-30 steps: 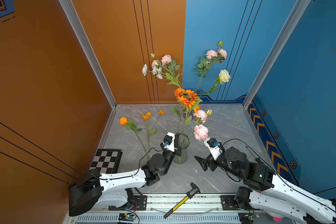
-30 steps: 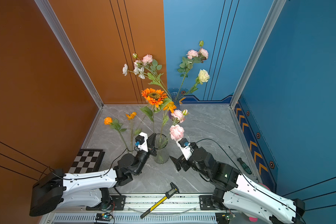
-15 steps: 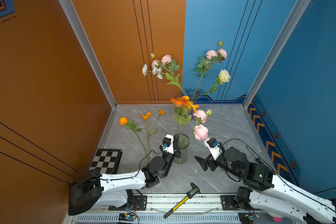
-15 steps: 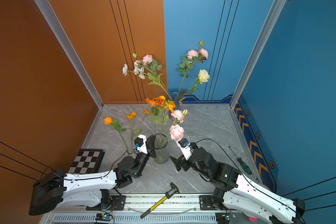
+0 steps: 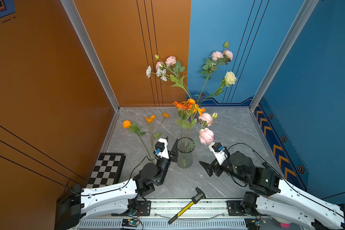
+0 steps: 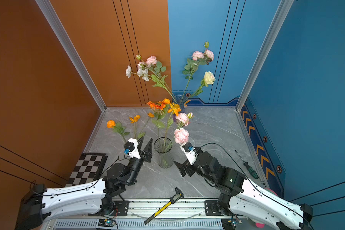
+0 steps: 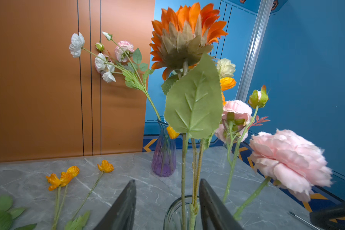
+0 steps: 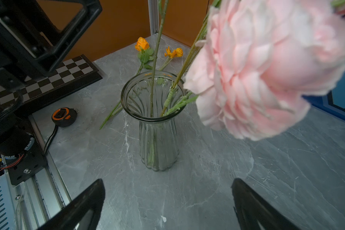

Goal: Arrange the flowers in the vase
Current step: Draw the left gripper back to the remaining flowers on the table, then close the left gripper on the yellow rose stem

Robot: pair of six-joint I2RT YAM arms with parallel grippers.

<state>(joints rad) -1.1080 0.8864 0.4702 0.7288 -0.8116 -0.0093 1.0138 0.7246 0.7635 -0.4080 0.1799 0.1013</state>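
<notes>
Standing in the vase (image 5: 185, 153), flowers (image 5: 183, 123) rise beside the spread left tool (image 5: 171, 138); right tool (image 8: 167, 182) spread too.

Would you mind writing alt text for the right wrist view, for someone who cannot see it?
A clear glass vase holding green stems stands on a grey table, a large pink bloom looming close. Nearby lie orange flowers, a checkerboard and a tape measure; the open right gripper frames the foreground.

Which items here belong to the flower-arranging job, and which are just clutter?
Job: clear vase, the stems standing in it, loose orange flowers lying on the table.
Clutter: chessboard, caliper, screwdriver, tape measure, filled purple vase at the back.
</notes>
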